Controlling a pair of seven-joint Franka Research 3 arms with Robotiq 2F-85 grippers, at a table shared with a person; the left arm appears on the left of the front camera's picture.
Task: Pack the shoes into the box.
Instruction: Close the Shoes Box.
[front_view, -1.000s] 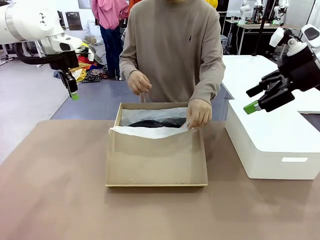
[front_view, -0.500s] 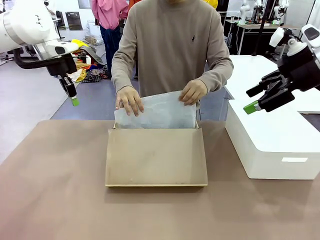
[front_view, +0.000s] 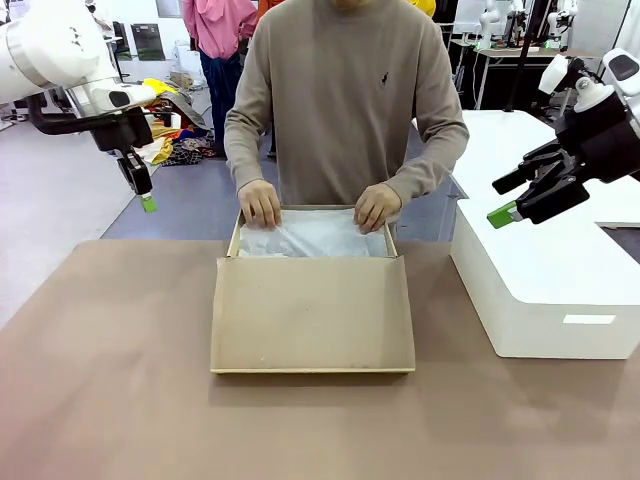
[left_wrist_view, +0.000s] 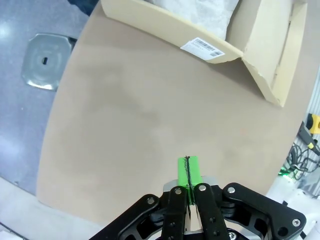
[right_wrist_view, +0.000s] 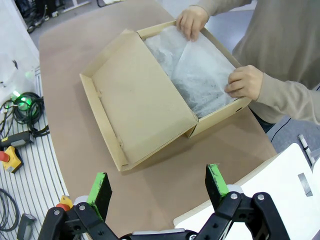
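The brown cardboard box (front_view: 312, 318) lies mid-table with its hinged lid folded out toward me. White tissue paper (front_view: 315, 235) covers its inside, and the shoes are hidden beneath it. The person's hands (front_view: 260, 205) press the tissue down at the far rim. My left gripper (front_view: 148, 203) hangs shut and empty above the table's far left corner, well left of the box. In the left wrist view its pads (left_wrist_view: 192, 172) meet, with the box (left_wrist_view: 235, 47) far ahead. My right gripper (front_view: 505, 197) hovers open over the white bin. The right wrist view shows its gripper (right_wrist_view: 159, 184) wide open with the box (right_wrist_view: 140, 105) and tissue (right_wrist_view: 200, 70) ahead.
A large white plastic bin (front_view: 540, 290) stands at the table's right side, close to the box. The person stands at the far edge behind the box. Bare brown tabletop (front_view: 110, 380) stretches to the left and front of the box.
The person has laid the tissue over the shoes and pressed it flat into the box. My left gripper has closed and sunk slightly. The right arm has not moved.
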